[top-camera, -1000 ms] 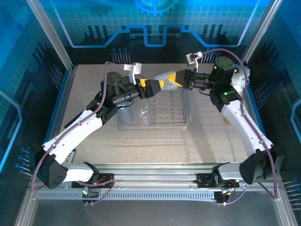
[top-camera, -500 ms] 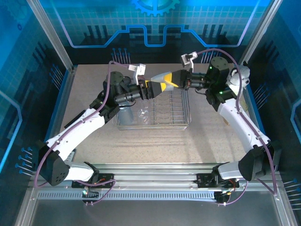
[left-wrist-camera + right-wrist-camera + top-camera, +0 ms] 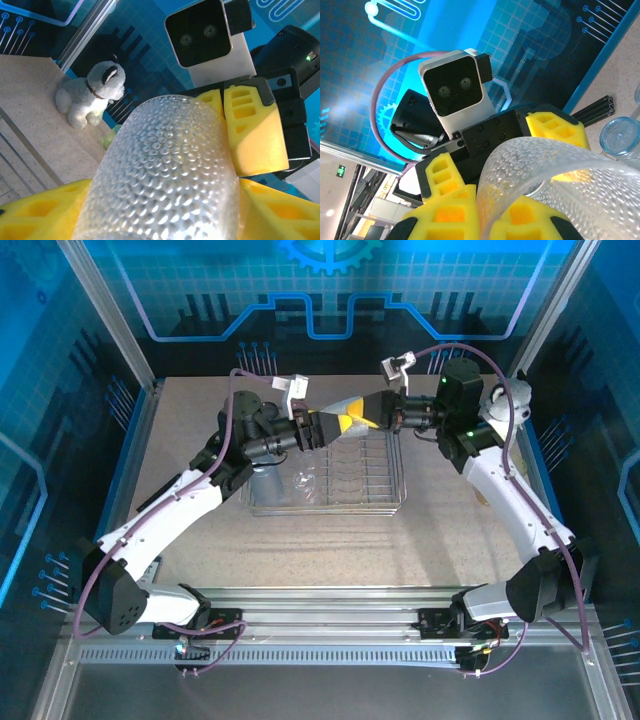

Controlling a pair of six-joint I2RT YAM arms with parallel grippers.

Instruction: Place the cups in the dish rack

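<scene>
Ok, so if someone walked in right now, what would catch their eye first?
Probably the two arms, which meet in mid-air over the far side of the dish rack. The left fingers and the right fingers both appear closed on one clear dimpled cup. After that, the grey-white plush animal sitting on the table by the blue right-hand wall.

The clear cup is showing glossy, dimpled translucent plastic. The yellow fingers are looking matt and honeycombed. The plush animal is showing fuzzy cloth. The dish rack is gleaming as metal wire on the matt, speckled table.
</scene>
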